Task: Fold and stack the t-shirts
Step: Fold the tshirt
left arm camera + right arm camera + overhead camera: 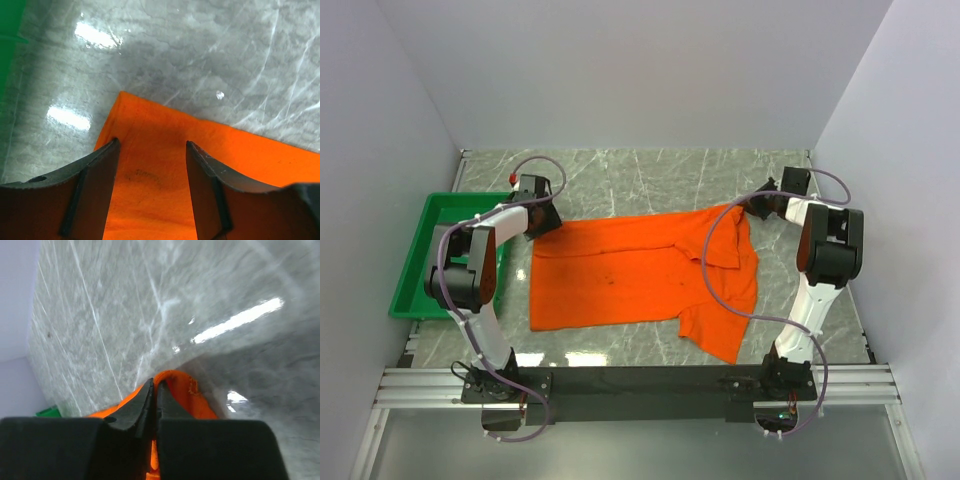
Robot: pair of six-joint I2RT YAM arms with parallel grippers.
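The orange t-shirt (pixel 630 275) lies partly spread on the marble table, its right side folded over with a sleeve toward the near edge. My left gripper (pixel 548 222) hovers over the shirt's far left corner. In the left wrist view it (pixel 152 144) is open, its fingers (pixel 97 175) straddling the orange cloth (pixel 150 200) with nothing pinched. My right gripper (pixel 747 205) is at the shirt's far right corner. In the right wrist view it (pixel 155 385) is shut on a fold of orange cloth (pixel 192 397), lifted a little off the table.
A green tray (pixel 420 262) stands at the left edge of the table beside the left arm; its corner shows in the left wrist view (pixel 10 30). White walls enclose the table on three sides. A metal rail (pixel 640 385) runs along the near edge.
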